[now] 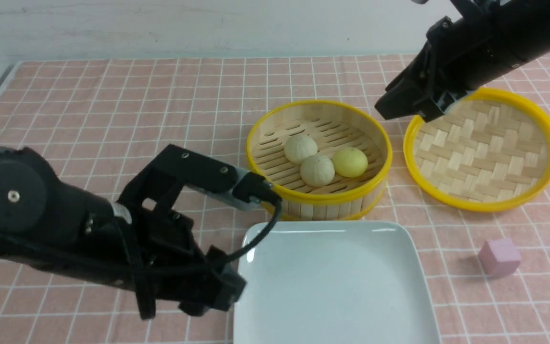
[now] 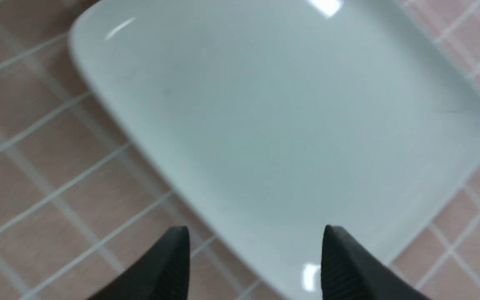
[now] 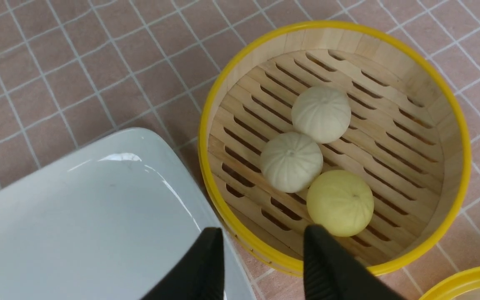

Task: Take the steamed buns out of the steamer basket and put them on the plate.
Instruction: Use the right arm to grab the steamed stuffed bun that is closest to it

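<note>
Three buns point(image 1: 317, 170) in basket point(image 1: 322, 206), clustered, touching. Plate point(image 1: 332, 286) just before basket, nearer robot. Lid point(image 1: 482, 148) just right of basket. Right of plate, before lid, apart from both: cube point(image 1: 499, 257). All on tablecloth point(image 1: 112, 119).

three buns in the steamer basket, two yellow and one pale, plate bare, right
No: two are pale, the rear pale bun and front pale bun, and only one is yellow, the yellow bun. They sit in the steamer basket, plate bare, as the front view shows.
</note>
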